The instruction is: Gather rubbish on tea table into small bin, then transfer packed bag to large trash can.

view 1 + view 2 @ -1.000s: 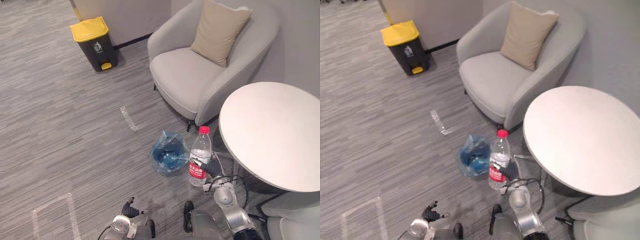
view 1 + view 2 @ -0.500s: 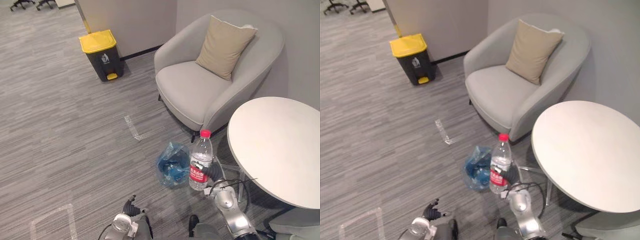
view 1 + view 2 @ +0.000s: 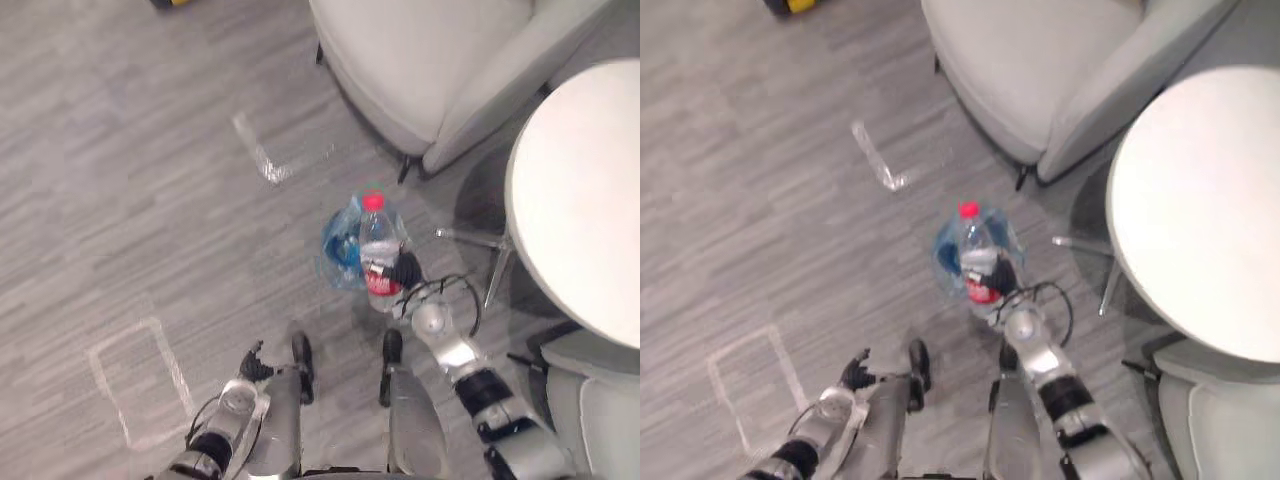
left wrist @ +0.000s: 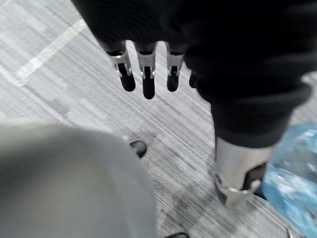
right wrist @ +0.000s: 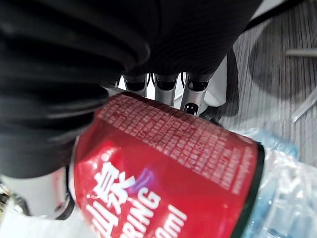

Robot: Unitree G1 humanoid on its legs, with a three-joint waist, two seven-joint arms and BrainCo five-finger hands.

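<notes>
Bottle (image 3: 378, 262) held over blue bag (image 3: 338, 250) near the table (image 3: 580, 190).
My right hand (image 3: 405, 269) is clamped round its labelled middle; I judge it light, slick and crushable, so moderate grip there. Left hand (image 4: 143, 74) hangs, fingers straight.

Grey striped floor (image 3: 120, 200) below me, blue bag (image 3: 338, 250) lying at centre frame, tape corner (image 3: 262, 160) up-left of it, tape rectangle (image 3: 172, 366) lower left, armchair (image 3: 430, 60) top, round table (image 3: 590, 200) right.
</notes>
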